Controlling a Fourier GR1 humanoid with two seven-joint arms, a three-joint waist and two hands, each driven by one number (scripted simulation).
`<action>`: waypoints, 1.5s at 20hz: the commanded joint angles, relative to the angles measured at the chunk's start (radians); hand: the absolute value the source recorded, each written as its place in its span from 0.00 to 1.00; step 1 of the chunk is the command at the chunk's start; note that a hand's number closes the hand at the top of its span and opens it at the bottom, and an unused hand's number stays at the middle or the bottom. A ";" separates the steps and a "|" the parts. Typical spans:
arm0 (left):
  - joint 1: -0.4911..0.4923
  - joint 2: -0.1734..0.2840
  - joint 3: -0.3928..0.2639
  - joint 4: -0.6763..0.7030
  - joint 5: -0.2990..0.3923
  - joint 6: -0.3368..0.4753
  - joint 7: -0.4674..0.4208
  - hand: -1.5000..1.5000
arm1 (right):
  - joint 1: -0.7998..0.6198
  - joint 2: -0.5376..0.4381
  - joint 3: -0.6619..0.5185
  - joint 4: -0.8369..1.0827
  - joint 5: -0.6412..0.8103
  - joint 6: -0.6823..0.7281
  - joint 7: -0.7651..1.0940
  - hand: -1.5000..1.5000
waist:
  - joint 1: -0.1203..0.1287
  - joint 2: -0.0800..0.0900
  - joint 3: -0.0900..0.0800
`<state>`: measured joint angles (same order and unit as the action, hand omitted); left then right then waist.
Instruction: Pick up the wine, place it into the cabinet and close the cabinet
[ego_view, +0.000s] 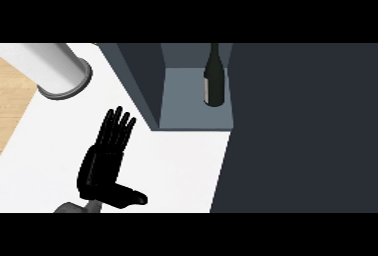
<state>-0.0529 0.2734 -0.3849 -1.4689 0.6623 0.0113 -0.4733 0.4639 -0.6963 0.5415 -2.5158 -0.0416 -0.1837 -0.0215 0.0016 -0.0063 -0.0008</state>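
Note:
The dark wine bottle (213, 80) stands upright on the grey-blue floor of the cabinet (181, 102), near the right side of the visible opening. A large dark cabinet door (299, 130) fills the right of the view and reaches down past the shelf's front edge. My left hand (103, 160) shows at the lower left over the white counter, open, fingers straight and pointing up, apart from the cabinet and the bottle. My right hand shows nowhere in the view.
A white cylinder with a grey rim (53, 67) stands at the upper left on the white counter (177, 165). A wooden floor (13, 95) shows beyond the counter's left edge. The cabinet's dark left wall (136, 80) rises beside my left hand.

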 joint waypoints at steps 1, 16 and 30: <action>0.041 0.068 0.039 -0.050 0.009 -0.027 0.008 0.00 | 0.048 -0.080 0.067 -0.202 -0.079 0.109 0.040 1.00 | -0.002 -0.002 0.001; 0.103 0.243 0.252 -0.082 0.130 -0.164 0.051 0.00 | -0.122 0.033 0.241 -0.200 0.015 0.086 0.169 1.00 | 0.008 0.005 -0.002; 0.105 0.300 0.331 -0.042 0.191 -0.279 0.066 0.00 | -0.324 0.197 0.291 -0.084 -0.023 0.081 0.286 1.00 | 0.028 0.009 -0.006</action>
<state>0.0716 0.5692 -0.0718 -1.5246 0.8490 -0.2637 -0.4087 0.2238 -0.6486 0.6713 -2.5031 -0.0367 -0.0573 0.1536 0.0263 0.0014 -0.0055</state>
